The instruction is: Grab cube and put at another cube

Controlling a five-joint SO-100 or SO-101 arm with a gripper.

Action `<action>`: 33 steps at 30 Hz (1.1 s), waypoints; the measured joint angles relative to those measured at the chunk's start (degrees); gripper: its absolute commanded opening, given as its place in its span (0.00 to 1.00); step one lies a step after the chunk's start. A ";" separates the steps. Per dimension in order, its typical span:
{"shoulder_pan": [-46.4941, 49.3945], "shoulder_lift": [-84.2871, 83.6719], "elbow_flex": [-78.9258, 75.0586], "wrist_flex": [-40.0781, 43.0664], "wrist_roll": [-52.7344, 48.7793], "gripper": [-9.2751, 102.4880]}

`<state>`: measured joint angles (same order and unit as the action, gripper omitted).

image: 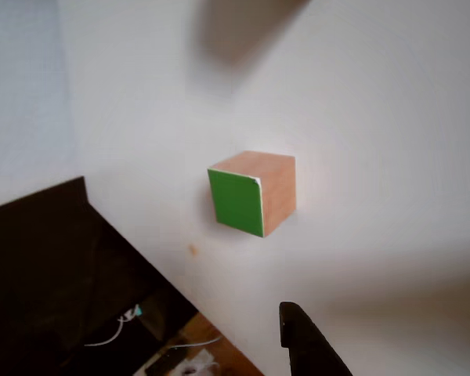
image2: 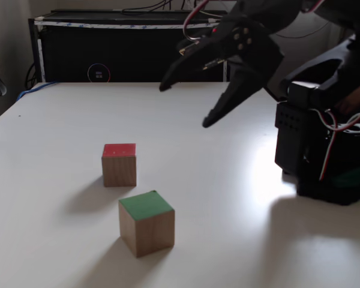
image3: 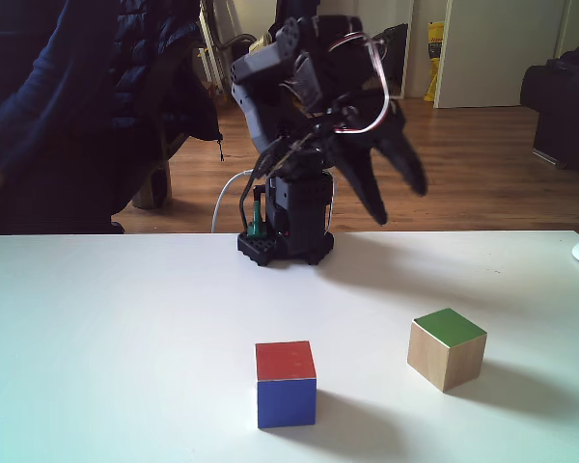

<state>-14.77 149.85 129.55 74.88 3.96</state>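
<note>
Jaws (image2: 183, 105) spread wide, empty, raised above surface (image2: 60, 120) | cube (image2: 146, 222) green face up – near another cube (image2: 119, 164), not touching | both well apart from jaws

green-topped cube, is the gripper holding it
No, the green-topped cube sits alone on the table while the gripper hangs open above.
</note>
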 measured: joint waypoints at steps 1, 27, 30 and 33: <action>-0.18 -1.41 -1.05 0.62 0.18 0.49; -4.39 -58.97 -36.47 11.60 3.08 0.51; -5.19 -62.14 -38.41 11.43 2.55 0.52; -5.10 -65.48 -40.96 11.16 2.55 0.52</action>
<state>-19.86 84.38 88.59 86.04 6.50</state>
